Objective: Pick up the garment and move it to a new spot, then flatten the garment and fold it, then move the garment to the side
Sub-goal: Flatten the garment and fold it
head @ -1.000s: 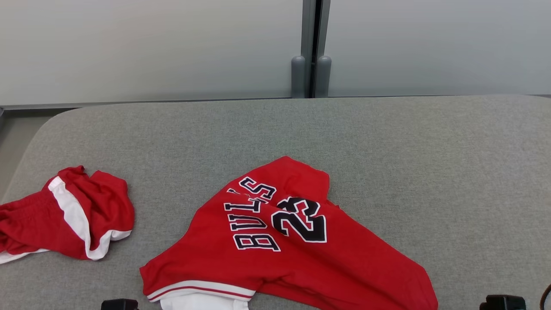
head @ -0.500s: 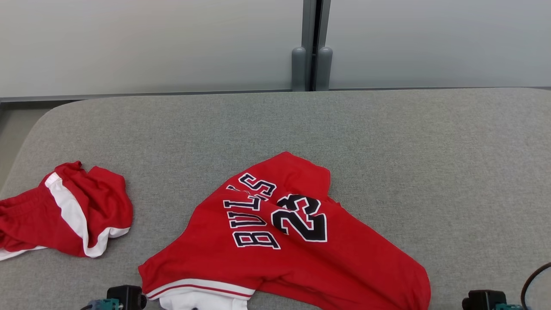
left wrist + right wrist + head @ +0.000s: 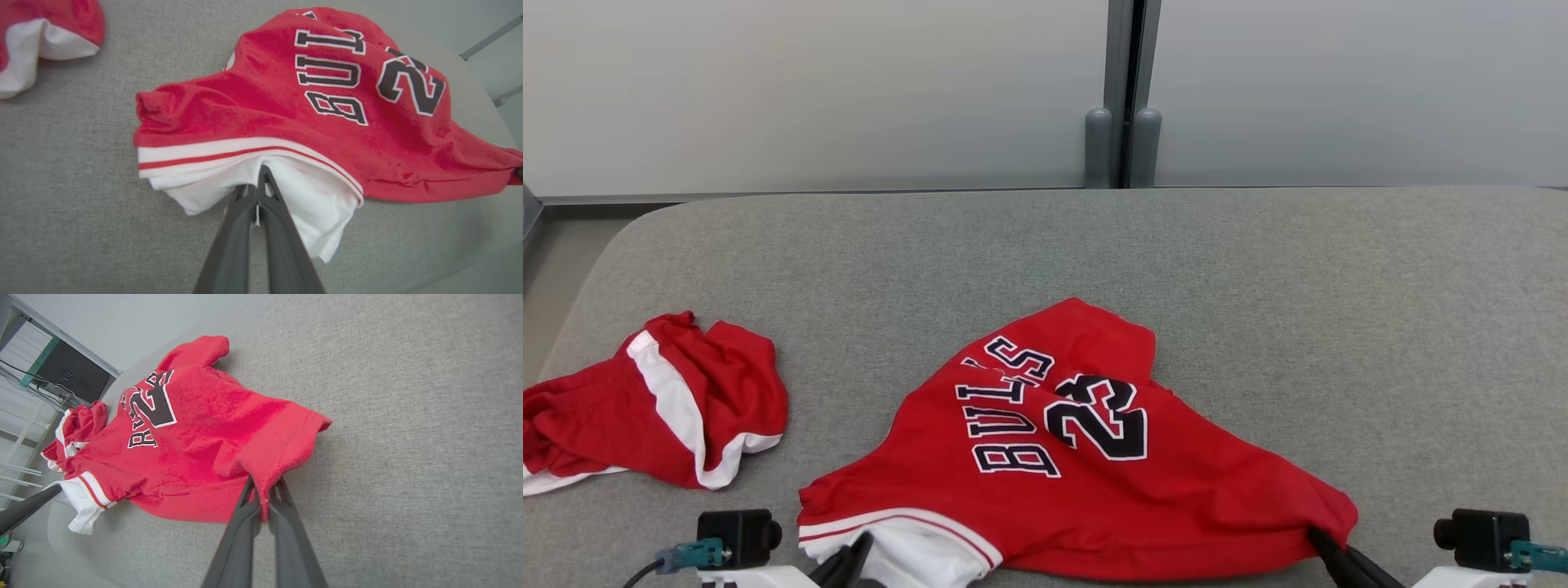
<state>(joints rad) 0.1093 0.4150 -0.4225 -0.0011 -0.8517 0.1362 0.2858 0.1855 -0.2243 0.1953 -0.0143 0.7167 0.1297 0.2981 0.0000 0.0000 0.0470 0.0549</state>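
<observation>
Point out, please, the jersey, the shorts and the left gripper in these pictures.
jersey (image 3: 1111,498): head view, on the red cloth below the number.
shorts (image 3: 596,425): head view, on the red cloth left of the white stripe.
left gripper (image 3: 256,196): left wrist view, between its closed fingertips, at the jersey's white cloth.

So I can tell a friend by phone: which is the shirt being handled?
On the grey padded table, look mid-front, nearest the robot. The red jersey lies there; unlike the crumpled red-and-white garment at the left, it bears BULLS and 23.
</observation>
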